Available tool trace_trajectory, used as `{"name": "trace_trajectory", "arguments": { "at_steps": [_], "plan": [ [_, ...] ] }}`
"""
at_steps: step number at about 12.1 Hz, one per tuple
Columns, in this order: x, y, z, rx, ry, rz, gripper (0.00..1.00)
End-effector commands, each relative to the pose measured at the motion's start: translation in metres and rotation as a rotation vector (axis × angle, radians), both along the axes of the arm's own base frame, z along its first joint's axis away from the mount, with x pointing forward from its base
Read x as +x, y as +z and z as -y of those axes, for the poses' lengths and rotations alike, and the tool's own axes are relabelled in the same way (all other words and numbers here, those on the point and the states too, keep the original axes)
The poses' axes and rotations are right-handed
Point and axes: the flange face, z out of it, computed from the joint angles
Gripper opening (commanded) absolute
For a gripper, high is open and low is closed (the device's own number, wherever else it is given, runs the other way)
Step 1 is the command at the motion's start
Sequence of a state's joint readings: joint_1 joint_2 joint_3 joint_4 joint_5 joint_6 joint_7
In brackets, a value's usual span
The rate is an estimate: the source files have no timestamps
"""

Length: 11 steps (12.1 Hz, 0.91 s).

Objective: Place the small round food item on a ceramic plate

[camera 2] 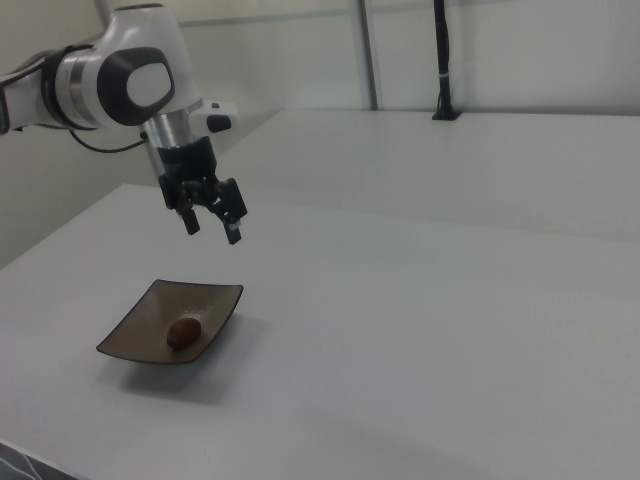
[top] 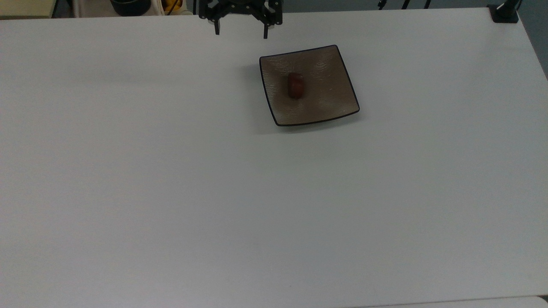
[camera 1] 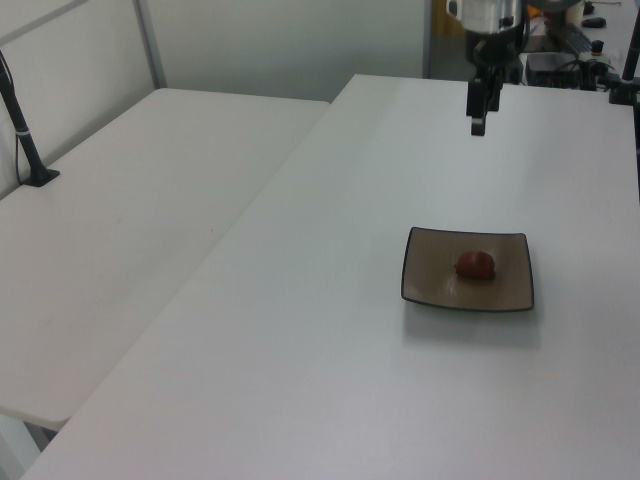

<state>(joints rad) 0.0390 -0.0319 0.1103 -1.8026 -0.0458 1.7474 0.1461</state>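
The small round food item [top: 295, 85] [camera 1: 476, 264] [camera 2: 183, 332], a dark reddish-brown lump, lies near the middle of the ceramic plate [top: 326, 97] [camera 1: 430, 280] [camera 2: 140, 330], a square brown-grey dish with a thin black rim. My gripper [top: 241, 31] [camera 1: 478, 122] [camera 2: 213, 229] hangs open and empty well above the table, off the plate toward the top view's upper left. Nothing is between its fingers [camera 2: 234, 235].
The white table [top: 214, 192] stretches wide around the plate. A second white table [camera 1: 130, 220] adjoins it on the left view's left. A black post base [top: 504, 13] sits at the top view's far right corner. Dark clutter lies beyond the top view's upper edge.
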Motion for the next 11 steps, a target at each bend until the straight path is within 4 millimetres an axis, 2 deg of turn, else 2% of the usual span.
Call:
{"name": "trace_trajectory", "arguments": {
  "at_steps": [1,2,11],
  "plan": [
    [-0.01,0.032,0.023,0.016,-0.02,0.047,1.0],
    [-0.009,0.03,0.029,0.018,0.013,0.039,1.0],
    [-0.005,0.021,0.03,0.033,0.025,0.024,1.0]
  ]
}}
